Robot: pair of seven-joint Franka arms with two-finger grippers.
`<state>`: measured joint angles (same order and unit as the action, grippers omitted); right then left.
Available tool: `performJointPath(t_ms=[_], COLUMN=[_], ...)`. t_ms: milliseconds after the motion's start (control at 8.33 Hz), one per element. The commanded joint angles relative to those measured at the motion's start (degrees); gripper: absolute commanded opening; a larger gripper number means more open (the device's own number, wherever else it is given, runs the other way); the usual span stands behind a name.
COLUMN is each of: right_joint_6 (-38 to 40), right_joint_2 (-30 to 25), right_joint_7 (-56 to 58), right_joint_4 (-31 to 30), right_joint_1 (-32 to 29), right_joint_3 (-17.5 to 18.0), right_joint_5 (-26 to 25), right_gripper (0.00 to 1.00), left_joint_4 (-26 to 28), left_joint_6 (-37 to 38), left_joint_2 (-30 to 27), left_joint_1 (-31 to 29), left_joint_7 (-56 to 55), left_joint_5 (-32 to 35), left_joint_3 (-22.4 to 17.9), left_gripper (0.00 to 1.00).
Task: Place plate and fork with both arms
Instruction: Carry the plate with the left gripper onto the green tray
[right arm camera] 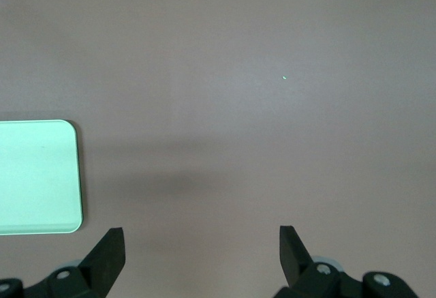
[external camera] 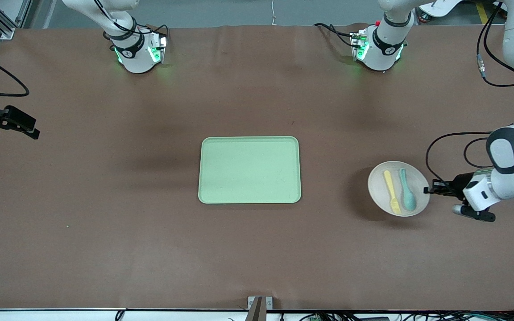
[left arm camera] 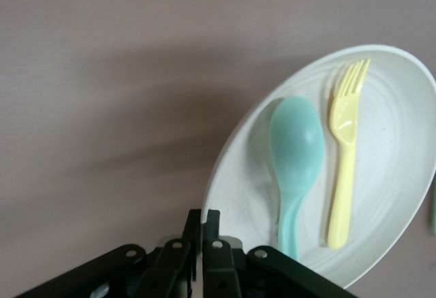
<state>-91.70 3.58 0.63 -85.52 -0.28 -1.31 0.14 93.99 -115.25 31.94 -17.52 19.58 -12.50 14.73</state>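
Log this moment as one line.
left gripper: shut on plate rim, lifted | fork, spoon: on plate | right gripper: open, waiting

Plate (left arm camera: 381,175) rim cut off, edge.

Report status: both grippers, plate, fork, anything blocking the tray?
Left gripper shut on plate rim, plate lifted. Right gripper open, waiting. Fork and spoon on plate. Nothing on tray.

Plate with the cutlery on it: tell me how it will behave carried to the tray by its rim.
The plate keeps its shape in the left gripper, which is shut on its rim, so probably stiff. Gripped at one edge only, it may sag or tilt. The fork and spoon lie loose, so they could slide off. The right gripper waits open.
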Motion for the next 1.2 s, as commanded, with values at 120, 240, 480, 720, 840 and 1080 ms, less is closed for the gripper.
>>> performJointPath(t_ms=[120, 240, 480, 720, 840, 1080], right_joint_6=[-1.7, -1.7, -2.4, -3.0, -3.2, -3.1], right_joint_2=[-0.6, -0.6, -0.3, 0.4, 0.4, 0.5], right_joint_7=[-0.8, -0.8, -0.8, -0.7, -0.7, -0.7], right_joint_4=[-1.0, -1.0, -0.9, -0.9, -0.7, -0.6], right_joint_1=[0.2, 0.1, 0.4, 0.4, 0.1, 0.0], right_joint_3=[0.2, 0.2, 0.3, 0.2, 0.2, 0.2], right_joint_5=[0.3, 0.3, 0.6, 0.6, 0.6, 0.6], right_gripper=[1.0, 1.0, 1.0, 1.0, 1.0, 1.0], left_joint_4=[-0.4, -0.9, -1.3, -2.5, -2.8, -2.8], left_joint_6=[1.0, 1.0, 1.0, 0.9, 0.9, 0.6], left_joint_2=[-0.5, 0.1, 1.0, 2.0, 2.1, 2.3], left_joint_1=[-0.1, -0.1, 3.4, 6.2, 7.0, 9.4], left_joint_7=[-15.6, -20.2, -25.9, -29.6, -30.4, -32.1], left_joint_5=[0.8, 0.8, 0.4, 0.3, 0.4, 0.1], left_joint_3=[10.3, 13.1, 14.6, 14.5, 14.5, 14.5], left_gripper=[0.0, 0.0, 0.0, 0.0, 0.0, 0.0])
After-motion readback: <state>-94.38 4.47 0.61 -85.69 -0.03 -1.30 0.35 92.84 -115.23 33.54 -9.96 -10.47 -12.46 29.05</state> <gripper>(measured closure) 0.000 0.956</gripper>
